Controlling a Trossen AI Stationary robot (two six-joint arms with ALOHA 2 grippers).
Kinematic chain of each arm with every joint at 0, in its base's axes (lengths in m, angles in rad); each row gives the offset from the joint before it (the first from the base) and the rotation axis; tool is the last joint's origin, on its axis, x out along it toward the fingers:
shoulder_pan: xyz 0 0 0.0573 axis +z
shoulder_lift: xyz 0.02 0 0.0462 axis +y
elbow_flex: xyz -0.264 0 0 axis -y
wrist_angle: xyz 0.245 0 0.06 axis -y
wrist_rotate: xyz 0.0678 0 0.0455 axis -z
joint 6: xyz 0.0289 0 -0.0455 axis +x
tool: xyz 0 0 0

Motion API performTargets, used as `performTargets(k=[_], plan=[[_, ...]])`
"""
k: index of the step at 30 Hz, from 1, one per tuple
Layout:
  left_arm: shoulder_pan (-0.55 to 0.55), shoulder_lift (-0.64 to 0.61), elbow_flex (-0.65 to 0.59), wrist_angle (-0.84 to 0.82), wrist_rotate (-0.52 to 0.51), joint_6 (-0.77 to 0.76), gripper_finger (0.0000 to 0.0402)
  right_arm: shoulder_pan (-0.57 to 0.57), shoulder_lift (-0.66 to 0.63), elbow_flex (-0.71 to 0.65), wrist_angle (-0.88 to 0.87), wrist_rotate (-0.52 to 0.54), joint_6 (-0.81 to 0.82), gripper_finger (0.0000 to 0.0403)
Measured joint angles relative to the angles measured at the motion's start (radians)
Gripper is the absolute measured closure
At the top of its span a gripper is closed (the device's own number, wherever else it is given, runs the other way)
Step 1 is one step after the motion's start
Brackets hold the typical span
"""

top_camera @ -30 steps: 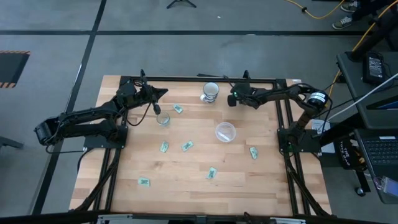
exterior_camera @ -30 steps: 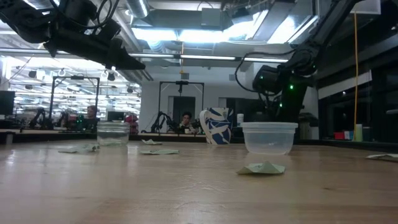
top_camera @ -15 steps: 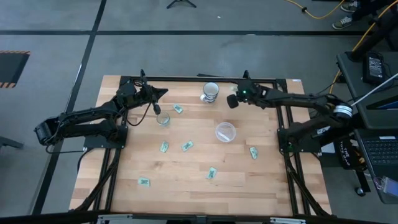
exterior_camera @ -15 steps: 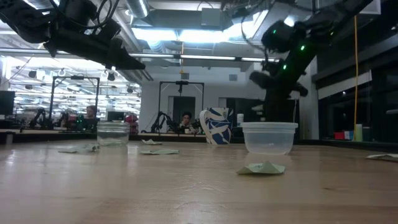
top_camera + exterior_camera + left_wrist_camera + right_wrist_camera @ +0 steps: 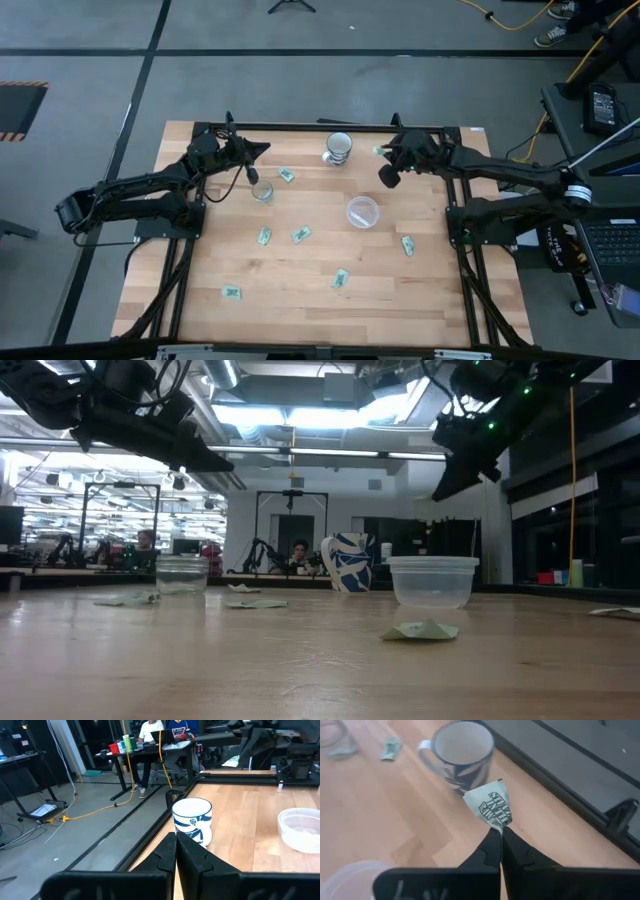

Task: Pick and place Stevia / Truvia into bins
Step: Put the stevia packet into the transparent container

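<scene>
Right end effector (image 5: 497, 836): my fingers are pinched on one corner of a Stevia packet (image 5: 492, 808), held in the air near the mug (image 5: 339, 146), at the table's (image 5: 300, 290) far edge.
Left end effector (image 5: 176, 851): fingers together with nothing between them, hanging above the small cup (image 5: 262, 192).
Step in hand: I judge this the carry, with the packet lifted and not yet over a bin.
Next move: bring it over the wide cup (image 5: 362, 212), which stands nearer me than the mug, then part my fingers so it drops inside.
Other packets: six lie loose on the table, one beside the small cup (image 5: 287, 175), the rest scattered nearer the front.
Hard to make out: in the high view my packet is only a green speck; the low view hides it altogether. I cannot tell whether either cup already holds a packet.
</scene>
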Motion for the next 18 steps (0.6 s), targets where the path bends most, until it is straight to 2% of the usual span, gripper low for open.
performTargets(k=[4,9,15,18], plan=[[0.000,0.000,0.000,0.000,0.006,-0.003,0.0396,0.063,-0.001,-0.010,0.012,-0.002,0.000,0.0403],[0.000,0.000,0.000,0.000,0.030,-0.036,0.0396,0.156,-0.010,-0.142,0.191,-0.002,0.001,0.0403],[0.000,0.000,0.000,0.003,0.134,-0.037,0.0396,0.251,-0.067,-0.282,0.439,0.000,0.008,0.0403],[-0.001,0.000,0.000,0.020,0.177,-0.037,0.0396,0.301,-0.102,-0.321,0.481,0.000,-0.031,0.0403]])
